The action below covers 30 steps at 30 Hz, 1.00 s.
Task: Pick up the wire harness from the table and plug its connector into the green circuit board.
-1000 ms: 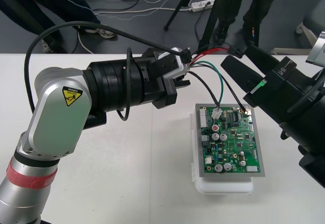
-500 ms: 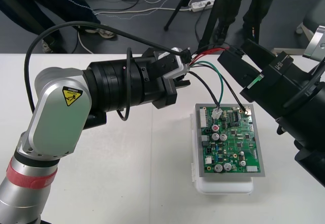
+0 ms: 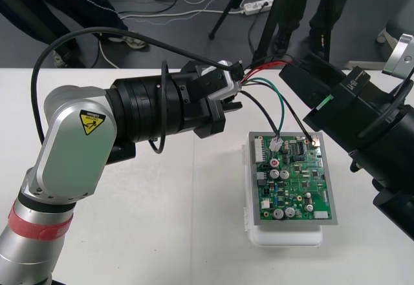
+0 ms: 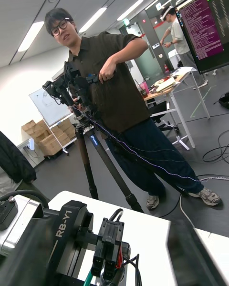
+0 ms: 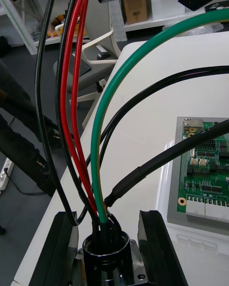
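The left end effector [image 3: 228, 94], reaching in from the left above the plain light bench [image 3: 174, 220], is pinching the round metal socket [image 5: 106, 250] of the small wire harness. In the left wrist view its black fingers [image 5: 155, 248] press on either side of the socket's flange. The thin red wires run from the socket across to the right end effector, while the green and some black ones arc, lifted off the bench, down to the far edge of the green circuit board [image 3: 294, 178] on its white base [image 3: 288, 238]. Whether the plug is seated there cannot be told. The right end effector [image 3: 301, 78] hangs just beyond the board, touching or nearly touching the wires. It is partly spread and closing.
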Tool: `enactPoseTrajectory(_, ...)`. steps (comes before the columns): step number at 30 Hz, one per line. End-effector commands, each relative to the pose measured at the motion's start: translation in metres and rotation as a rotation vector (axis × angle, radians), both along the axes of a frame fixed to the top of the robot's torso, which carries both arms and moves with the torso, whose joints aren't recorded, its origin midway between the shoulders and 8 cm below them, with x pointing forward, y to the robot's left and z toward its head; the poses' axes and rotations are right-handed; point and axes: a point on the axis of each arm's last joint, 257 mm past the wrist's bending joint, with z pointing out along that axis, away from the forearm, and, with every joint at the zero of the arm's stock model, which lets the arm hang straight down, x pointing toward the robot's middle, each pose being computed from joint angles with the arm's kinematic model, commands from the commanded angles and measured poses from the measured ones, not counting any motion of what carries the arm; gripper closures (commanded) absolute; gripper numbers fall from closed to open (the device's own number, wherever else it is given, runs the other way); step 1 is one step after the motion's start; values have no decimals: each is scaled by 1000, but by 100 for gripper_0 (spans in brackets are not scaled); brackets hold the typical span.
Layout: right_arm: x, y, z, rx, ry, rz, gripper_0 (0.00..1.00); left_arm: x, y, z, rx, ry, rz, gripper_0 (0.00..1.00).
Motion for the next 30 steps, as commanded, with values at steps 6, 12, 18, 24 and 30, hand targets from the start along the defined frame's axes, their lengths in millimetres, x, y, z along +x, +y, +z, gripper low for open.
enactPoseTrajectory(6,-3,10,14,41,-10,29,100,5,-7,26,-53,-22,16,100)
enactPoseTrajectory(12,-3,11,13,36,-11,28,100,5,-7,26,-55,-22,16,100)
enactPoseTrajectory(18,-3,10,14,35,-16,26,100,6,-6,23,-51,-15,19,100)
enactPoseTrajectory(24,-3,9,14,33,-18,22,100,7,-7,27,-67,-16,21,0)
enactPoseTrajectory(30,-2,8,15,31,-21,19,100,5,-9,28,-80,-4,12,0)
